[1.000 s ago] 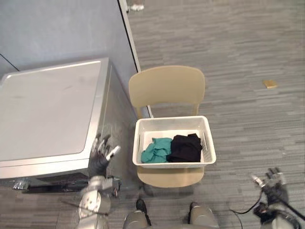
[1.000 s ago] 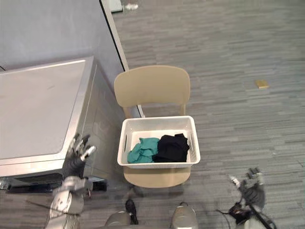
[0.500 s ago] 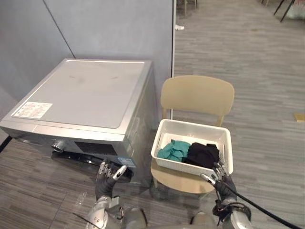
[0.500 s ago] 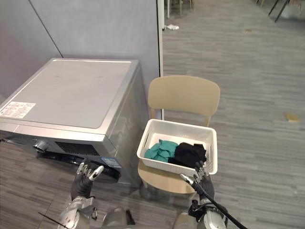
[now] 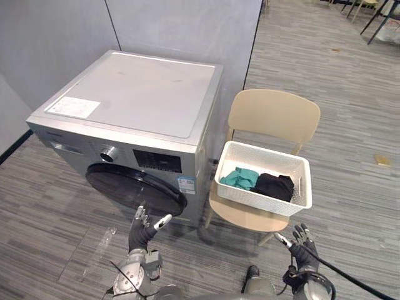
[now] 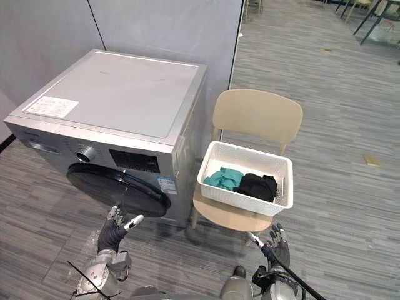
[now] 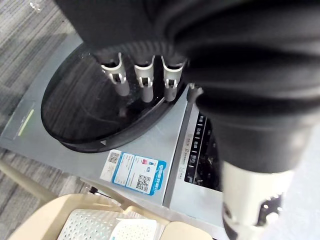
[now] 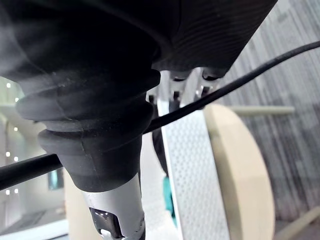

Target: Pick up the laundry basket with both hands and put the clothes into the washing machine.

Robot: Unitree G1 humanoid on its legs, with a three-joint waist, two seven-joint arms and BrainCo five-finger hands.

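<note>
A white laundry basket sits on the seat of a beige chair, to the right of the washing machine. In the basket lie a teal garment and a black garment. The silver washing machine has its dark round door closed. My left hand hangs open low in front of that door, its fingers straight. My right hand is open below the chair's front right corner, apart from the basket; the right wrist view looks along the basket wall.
A grey partition wall stands behind the machine and the chair. A small yellow object lies on the striped grey floor at the far right. Open floor spreads in front of the machine and to the right of the chair.
The camera has moved, so the machine's front and door now show. Both hands stay open; the right hand now sits lower, farther from the basket's front.
</note>
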